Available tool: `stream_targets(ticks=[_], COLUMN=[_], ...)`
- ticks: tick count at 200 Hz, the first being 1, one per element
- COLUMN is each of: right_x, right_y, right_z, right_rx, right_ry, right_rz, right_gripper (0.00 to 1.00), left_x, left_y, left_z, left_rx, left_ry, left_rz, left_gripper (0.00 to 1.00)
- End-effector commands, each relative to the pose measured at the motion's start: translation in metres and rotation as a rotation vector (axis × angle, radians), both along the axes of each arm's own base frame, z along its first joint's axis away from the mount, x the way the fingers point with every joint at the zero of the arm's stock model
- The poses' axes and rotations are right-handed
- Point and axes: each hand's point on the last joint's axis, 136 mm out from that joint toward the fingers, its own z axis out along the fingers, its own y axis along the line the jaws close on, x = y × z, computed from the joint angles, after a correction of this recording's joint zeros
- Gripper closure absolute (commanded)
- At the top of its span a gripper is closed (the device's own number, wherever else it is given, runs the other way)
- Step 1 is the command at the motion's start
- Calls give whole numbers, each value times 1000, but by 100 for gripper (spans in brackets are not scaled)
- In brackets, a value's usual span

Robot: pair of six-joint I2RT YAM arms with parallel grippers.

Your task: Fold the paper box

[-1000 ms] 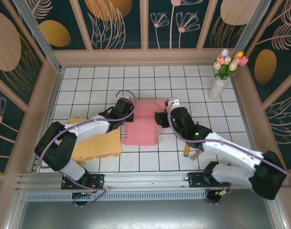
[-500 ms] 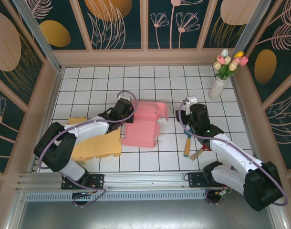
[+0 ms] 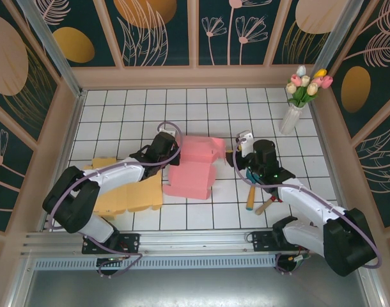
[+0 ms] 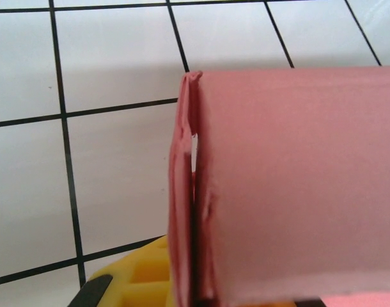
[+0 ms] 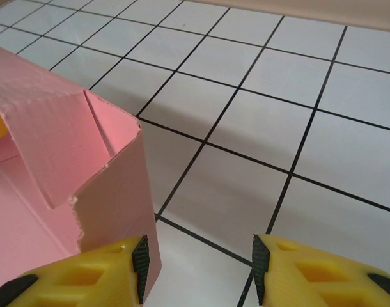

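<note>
Pink paper box (image 3: 192, 167) sits mid-tabletop (image 3: 118, 109), half-formed and open on top, with one corner flap folded inward. My left claw (image 3: 174, 153) is clamped tight on the box's left wall, the doubled paper pinched between the pads. My right claw (image 5: 198, 272) stands open at the box's right corner, one finger just beside the wall and the other over bare tile.

Left of the box, just beside it: flat yellow cardboard sheet (image 3: 128, 192), partly under my left arm.
Right of the box: two wood-handled tools (image 3: 254, 195), beneath my right arm.
Well right of the box and behind it: vase (image 3: 289, 118) holding tulips (image 3: 307, 82).
</note>
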Motion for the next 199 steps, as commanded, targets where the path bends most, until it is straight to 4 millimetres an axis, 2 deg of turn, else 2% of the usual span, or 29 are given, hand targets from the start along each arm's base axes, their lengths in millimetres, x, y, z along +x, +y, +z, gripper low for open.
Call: stream_targets(ticks=[1, 37, 74, 135, 164, 199], right_x=[-4, -8, -23, -29, -29, -15], right_y=[11, 18, 39, 53, 63, 71], right_z=[9, 13, 18, 14, 9, 10], right_rx=[39, 61, 114, 110, 92, 76], right_ry=[-48, -56, -62, -64, -67, -84], right_rz=[75, 124, 241, 280, 265, 161], right_gripper=[50, 50, 50, 52, 52, 51], left_x=[0, -2, -6, -9, -9, -9], left_y=[-8, -13, -19, -24, -23, -24], left_z=[15, 16, 21, 25, 25, 24], left_rx=[-40, -61, -101, -139, -141, -148], left_ry=[-45, -41, -40, -35, -35, -31], left_rz=[-36, -66, -86, -103, -98, -93], left_gripper=[100, 100, 100, 100, 100, 100])
